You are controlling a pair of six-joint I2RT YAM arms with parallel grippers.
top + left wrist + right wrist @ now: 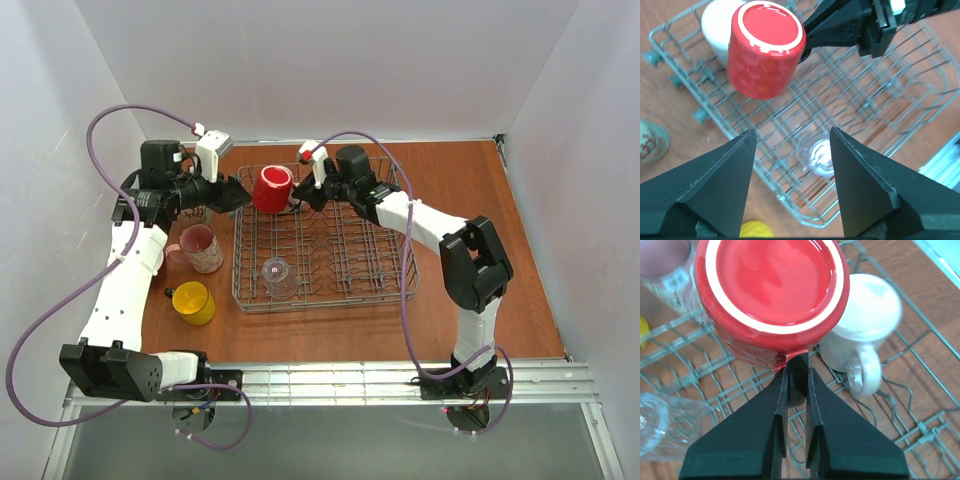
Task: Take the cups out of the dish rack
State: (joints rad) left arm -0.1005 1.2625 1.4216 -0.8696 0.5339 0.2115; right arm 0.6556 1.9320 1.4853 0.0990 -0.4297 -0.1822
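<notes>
The rack (340,301) sits mid-worktop (470,200) and holds a glass (279,275) upside down near its front-left corner and a cream cup (867,315) at its far-left corner, handle out to one side. Over that far-left corner the red cup (271,188) is tipped so that its base faces both wrist cameras. The right hand (796,367) is closed tight on it at the lower edge. The part it pinches is hidden behind the cup's body, so I cannot tell whether it is handle or rim, nor whether the cup touches the tines. The left hand (243,193) is about half spread and holds nothing. It hangs just left of the rack's far-left corner, fingers pointing at the red cup and apart from it. Left of the rack on the worktop stand a pink cup (200,247) and, nearer the front, a yellow cup (193,302). In the left wrist view a patterned cup (650,142) is cut off at the left edge, and the left arm mostly covers that spot from above.
</notes>
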